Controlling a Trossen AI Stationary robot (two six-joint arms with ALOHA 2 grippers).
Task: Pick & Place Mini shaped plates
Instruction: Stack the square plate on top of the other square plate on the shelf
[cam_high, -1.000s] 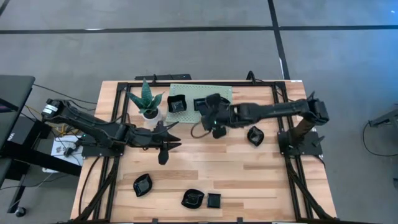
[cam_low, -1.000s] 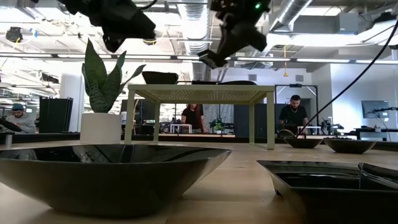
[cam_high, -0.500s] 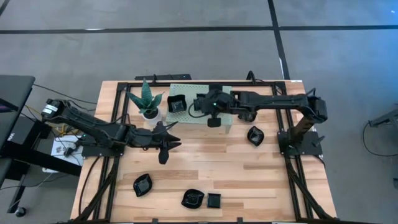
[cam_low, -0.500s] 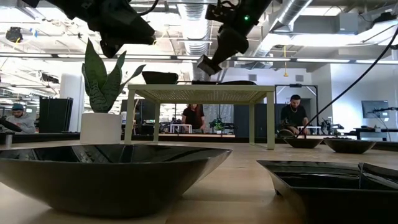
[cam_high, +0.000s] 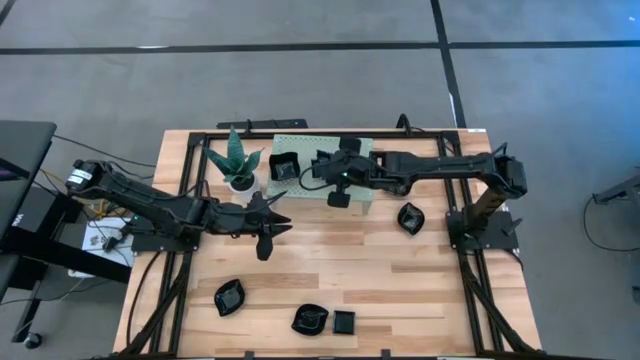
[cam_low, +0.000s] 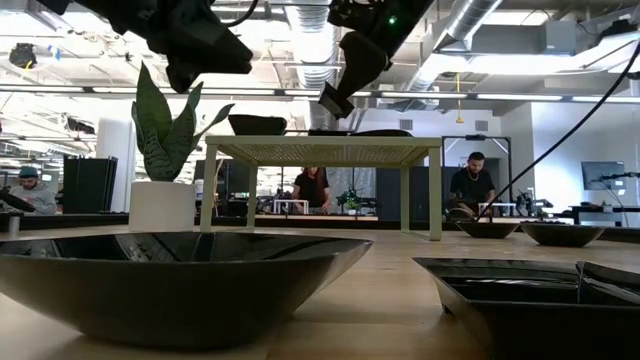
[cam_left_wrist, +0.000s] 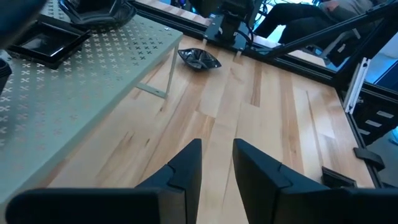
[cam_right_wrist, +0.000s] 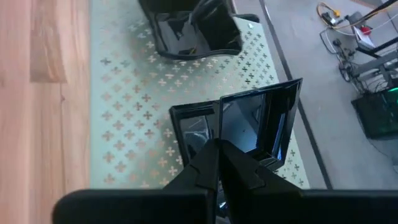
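Observation:
My right gripper (cam_right_wrist: 217, 149) is shut on a black square mini plate (cam_right_wrist: 258, 121) and hangs over the pale green stand (cam_high: 292, 143), above its top in the low view (cam_low: 332, 100). On the stand lie a lobed plate (cam_high: 285, 167) and a square plate (cam_right_wrist: 193, 134). More mini plates rest on the table: two lobed ones (cam_high: 229, 296) (cam_high: 309, 319), a square one (cam_high: 344, 321) and a lobed one (cam_high: 410, 218) near the right arm. My left gripper (cam_left_wrist: 216, 158) is open with nothing between its fingers, over the table near the stand's left corner (cam_high: 280, 228). My right gripper pinches the square plate by one side rim (cam_right_wrist: 221, 134) between its two fingers. The fingers slant down toward the table's left. The plate is lifted clear of the stand and steeply tilted, its hollow showing beside the fingers, above the square plate that lies there.
A potted green plant (cam_high: 238, 165) stands by the stand's left end, close to my left arm. Black frame rails run along the table's edges. Bare wood lies between the stand and the plates near the front edge.
My right gripper has carried the square plate from the stand's near edge toward the table's far edge, over the stand's top, and has rolled about its own axis, tipping the plate with it.

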